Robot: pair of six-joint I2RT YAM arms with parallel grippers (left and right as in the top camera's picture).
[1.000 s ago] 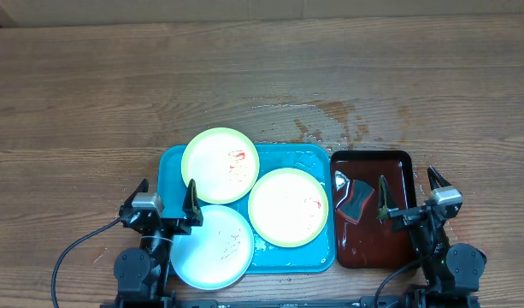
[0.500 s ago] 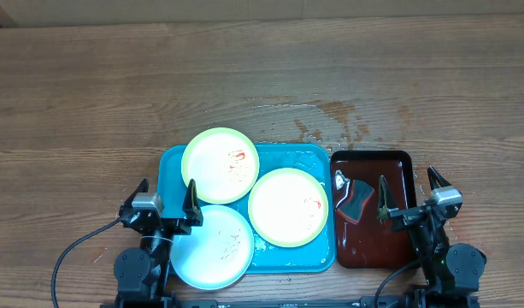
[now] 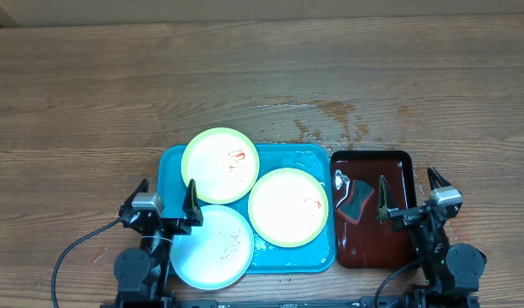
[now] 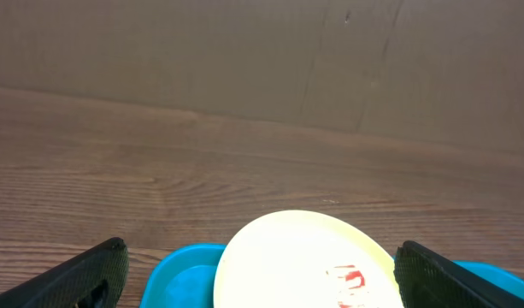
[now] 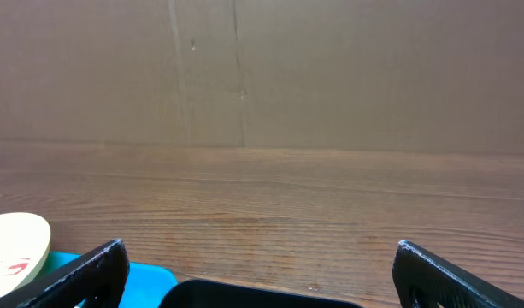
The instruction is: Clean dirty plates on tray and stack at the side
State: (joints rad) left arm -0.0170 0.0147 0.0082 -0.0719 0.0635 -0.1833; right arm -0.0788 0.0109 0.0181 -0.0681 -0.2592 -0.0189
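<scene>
The wooden table (image 3: 91, 85) carries everything, with a wet patch (image 3: 330, 120) beyond the trays. The turquoise tray (image 3: 287, 156) lies near my edge, and a narrower dark red-brown tray (image 3: 373, 252) sits just beside it on the right. Three red-smeared plates lie flat on the turquoise tray. One yellow-green plate (image 3: 220, 165) is at the far left corner and a second yellow-green plate (image 3: 287, 207) is on the right. The blue-white plate (image 3: 212, 248) hangs over the near left corner. My left hand (image 3: 167, 188) hovers at the tray's left edge, level and pointing away from me, jaws spread wide and empty, inner finger over the blue-white plate's rim. My right hand (image 3: 407, 180) is posed alike, wide apart and empty, straddling the dark tray's right edge. A dark pad (image 3: 356, 204) lies in that tray.
</scene>
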